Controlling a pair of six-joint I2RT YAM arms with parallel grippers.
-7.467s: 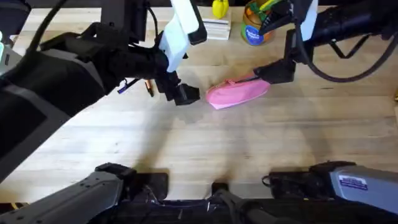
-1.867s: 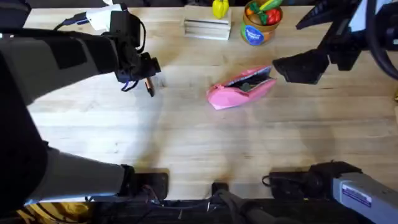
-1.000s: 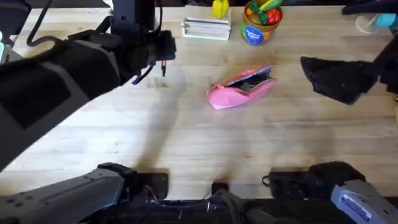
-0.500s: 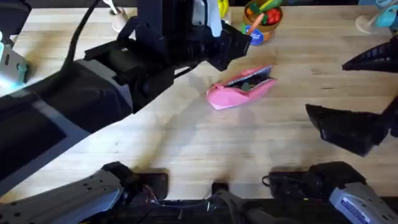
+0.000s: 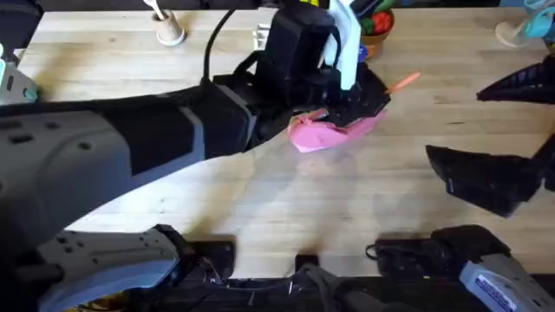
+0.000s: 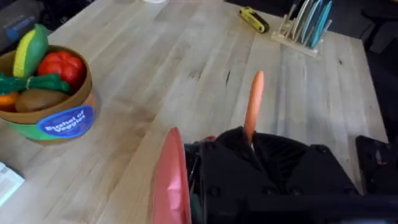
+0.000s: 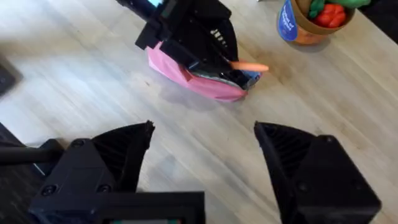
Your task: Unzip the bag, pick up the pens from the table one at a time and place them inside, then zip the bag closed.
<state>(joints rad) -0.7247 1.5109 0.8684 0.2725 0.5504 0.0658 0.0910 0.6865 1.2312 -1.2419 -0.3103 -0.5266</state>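
The pink bag [image 5: 319, 136] lies at the table's [image 5: 260, 199] centre, its zipper open in the right wrist view [image 7: 198, 81]. My left gripper [image 5: 362, 97] hangs right over the bag's right end, shut on a pen [image 5: 404, 81] whose orange end sticks out to the right. The left wrist view has that pen [image 6: 253, 106] rising from between the black fingers, with the pink bag's edge [image 6: 171, 180] beside them. My right gripper [image 5: 486, 178] waits open near the table's right edge, well away from the bag; its spread fingers [image 7: 127, 152] frame the bag from a distance.
A blue-labelled tub of toy vegetables [image 6: 46, 93] stands just behind the bag. A small tan cup with white sticks [image 5: 169, 31] is at the back left. A yellow tool [image 6: 254, 18] and a rack of blue pieces [image 6: 305, 22] lie beyond.
My left arm has swung from the table's left side to over the bag, carrying the pen. The right arm pulled back to the right edge and has stayed there for the last half second.
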